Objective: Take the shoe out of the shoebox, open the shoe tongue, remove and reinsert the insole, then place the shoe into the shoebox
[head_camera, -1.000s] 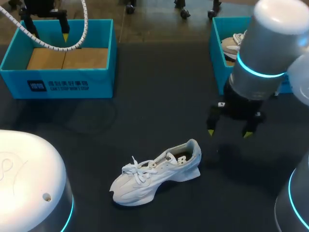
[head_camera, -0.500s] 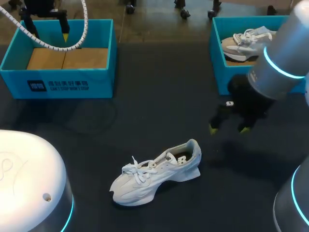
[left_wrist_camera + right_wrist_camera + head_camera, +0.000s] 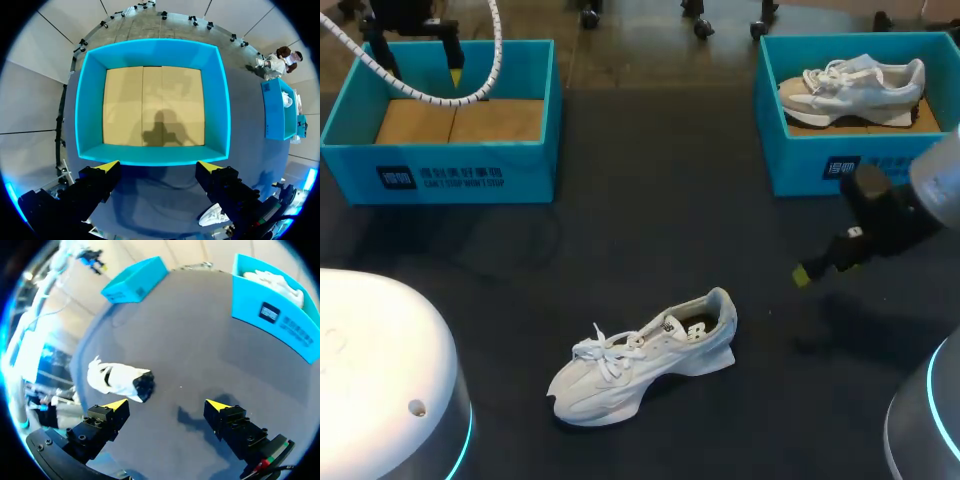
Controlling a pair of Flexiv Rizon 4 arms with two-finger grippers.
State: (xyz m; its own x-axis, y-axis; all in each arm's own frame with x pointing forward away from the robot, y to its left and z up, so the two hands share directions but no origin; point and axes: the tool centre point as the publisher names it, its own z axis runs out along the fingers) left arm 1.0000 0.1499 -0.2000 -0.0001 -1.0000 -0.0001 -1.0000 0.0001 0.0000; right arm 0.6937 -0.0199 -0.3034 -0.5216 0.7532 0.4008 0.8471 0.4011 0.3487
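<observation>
Right arm [image 3: 940, 185]: swung out toward the right edge of the tabletop over the last second; still in front of the right-hand box, now farther from the sneaker.
Right pincer [image 3: 167, 405]: wide open, yellow tips well apart, nothing held; hangs over bare tabletop, off to the heel side of the sneaker and well apart from it; side-on in the head view, just in front of the right-hand box.
White lace-up sneaker [image 3: 645, 360]: same spot as a second ago; upright on its sole on the dark tabletop [image 3: 650, 200], near the front middle, out of both boxes; toe toward the left, heel toward the right, collar facing up; touched by neither pincer. In the right wrist view [image 3: 117, 377], heel end turned toward the pincer, ahead of one finger.
Teal open shoebox on the left [image 3: 460, 175]: upright at the far left of the tabletop; tan cardboard floor [image 3: 460, 120] showing.
Left pincer [image 3: 158, 166]: wide open, nothing held; hangs over the left shoebox, looking straight down into it, tips above one long wall; shadow cast on the cardboard floor.
Teal open shoebox on the right [image 3: 820, 170]: far right of the tabletop; holds a second pale sneaker [image 3: 855, 85], lying on the box's tan floor with toe toward the left.
</observation>
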